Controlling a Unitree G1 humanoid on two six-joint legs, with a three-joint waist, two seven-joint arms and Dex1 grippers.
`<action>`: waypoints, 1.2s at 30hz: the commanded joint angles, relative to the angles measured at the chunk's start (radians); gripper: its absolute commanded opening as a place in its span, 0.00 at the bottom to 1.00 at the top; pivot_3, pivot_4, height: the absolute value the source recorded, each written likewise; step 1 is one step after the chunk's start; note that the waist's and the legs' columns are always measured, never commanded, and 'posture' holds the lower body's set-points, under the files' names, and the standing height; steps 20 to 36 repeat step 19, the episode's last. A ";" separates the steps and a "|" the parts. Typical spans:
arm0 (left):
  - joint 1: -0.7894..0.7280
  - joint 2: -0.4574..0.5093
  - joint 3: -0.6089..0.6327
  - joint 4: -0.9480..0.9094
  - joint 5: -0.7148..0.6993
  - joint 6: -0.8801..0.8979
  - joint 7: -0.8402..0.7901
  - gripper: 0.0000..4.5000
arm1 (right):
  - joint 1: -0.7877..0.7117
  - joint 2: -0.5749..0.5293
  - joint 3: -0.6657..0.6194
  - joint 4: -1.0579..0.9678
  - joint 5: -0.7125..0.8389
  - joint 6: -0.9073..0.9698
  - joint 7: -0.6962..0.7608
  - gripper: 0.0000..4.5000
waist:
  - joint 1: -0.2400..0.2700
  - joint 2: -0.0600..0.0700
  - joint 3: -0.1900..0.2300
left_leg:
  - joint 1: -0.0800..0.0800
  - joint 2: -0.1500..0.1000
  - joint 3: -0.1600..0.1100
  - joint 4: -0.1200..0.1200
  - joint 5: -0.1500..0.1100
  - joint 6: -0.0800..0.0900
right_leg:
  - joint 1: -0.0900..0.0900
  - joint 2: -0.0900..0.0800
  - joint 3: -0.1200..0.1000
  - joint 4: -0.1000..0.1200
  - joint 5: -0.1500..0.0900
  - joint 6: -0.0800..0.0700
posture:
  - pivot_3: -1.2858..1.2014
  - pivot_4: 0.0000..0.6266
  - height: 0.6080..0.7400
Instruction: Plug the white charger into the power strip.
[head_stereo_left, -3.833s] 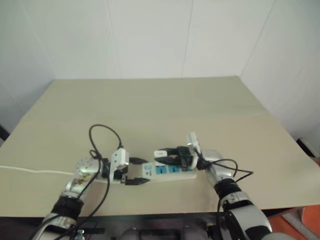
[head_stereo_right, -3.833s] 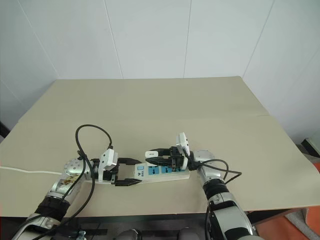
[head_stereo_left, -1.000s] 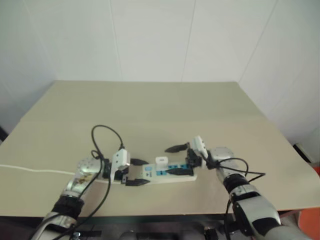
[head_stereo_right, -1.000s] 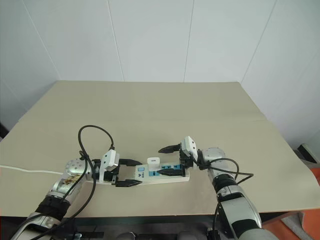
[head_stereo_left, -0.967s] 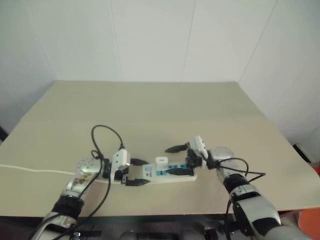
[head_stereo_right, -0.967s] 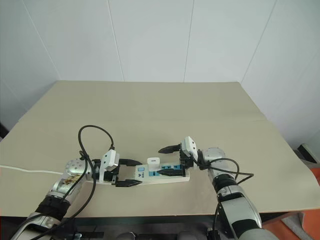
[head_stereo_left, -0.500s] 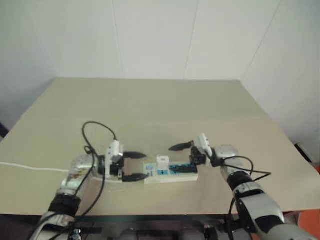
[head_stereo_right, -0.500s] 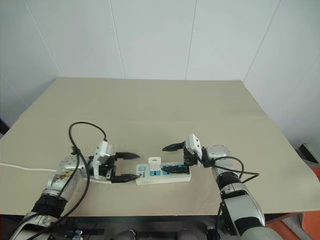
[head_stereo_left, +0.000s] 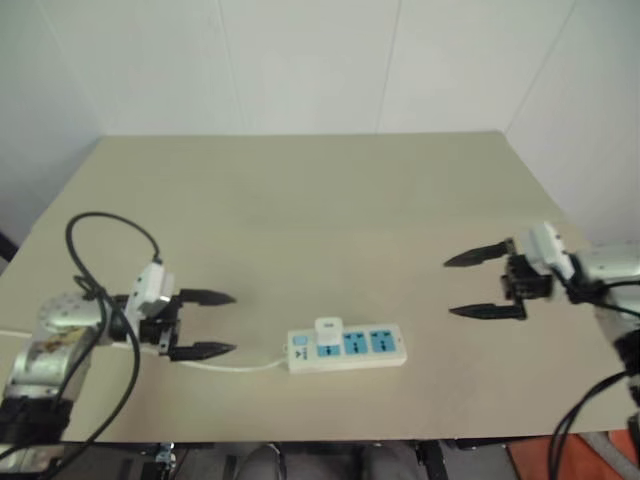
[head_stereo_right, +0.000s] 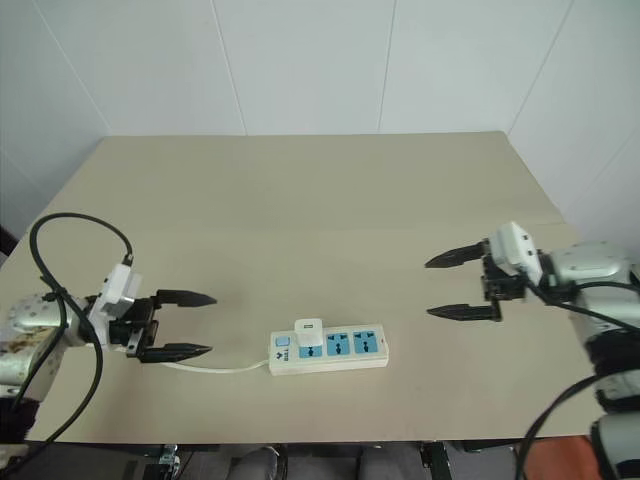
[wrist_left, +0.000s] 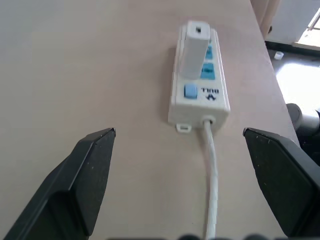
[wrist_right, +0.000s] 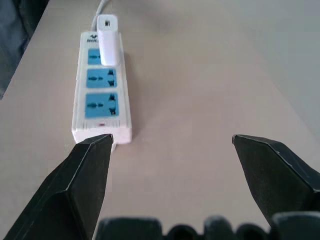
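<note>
Now white charger (head_stereo_right: 309, 334) plugged upright into the first blue socket of the power strip (head_stereo_right: 329, 350), at the cord end. Power strip flat near the front edge of the table (head_stereo_right: 320, 210), about midway along it. Thin cord (head_stereo_right: 215, 368) trailing toward the left edge. Left gripper (head_stereo_right: 183, 325) near the left edge, fingers spread wide, holding nothing. Right gripper (head_stereo_right: 455, 286) near the right edge, also spread wide and empty, well apart from the strip.

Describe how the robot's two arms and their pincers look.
Each arm is silvery metal with black bands near the body, and black cables loop loosely alongside. The left pincer and right pincer each have two long black fingers tapering to points. A small white boxy housing sits on each wrist just behind the fingers. The left arm's round silver joint shows brownish marks.
</note>
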 joint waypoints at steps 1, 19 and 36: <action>0.046 0.020 0.054 -0.015 -0.010 -0.021 0.002 0.99 | 0.031 -0.074 0.004 -0.053 0.051 0.001 0.051 1.00 | 0.003 0.000 0.000 | 0.000 0.000 0.000 0.000 0.000 0.000 | 0.000 0.000 0.000 -0.001 0.000 0.000 | 0.52 0.24 1.00; 0.067 -0.010 0.061 0.004 0.018 -0.058 0.066 0.99 | 0.116 -0.147 -0.037 -0.108 0.042 0.075 0.051 1.00 | 0.009 -0.001 0.001 | 0.000 0.001 0.002 0.007 0.000 -0.001 | 0.003 0.000 0.001 -0.002 0.003 0.002 | 0.52 0.24 1.00; 0.067 -0.010 0.061 0.004 0.018 -0.058 0.066 0.99 | 0.116 -0.147 -0.037 -0.108 0.042 0.075 0.051 1.00 | 0.009 -0.001 0.001 | 0.000 0.001 0.002 0.007 0.000 -0.001 | 0.003 0.000 0.001 -0.002 0.003 0.002 | 0.52 0.24 1.00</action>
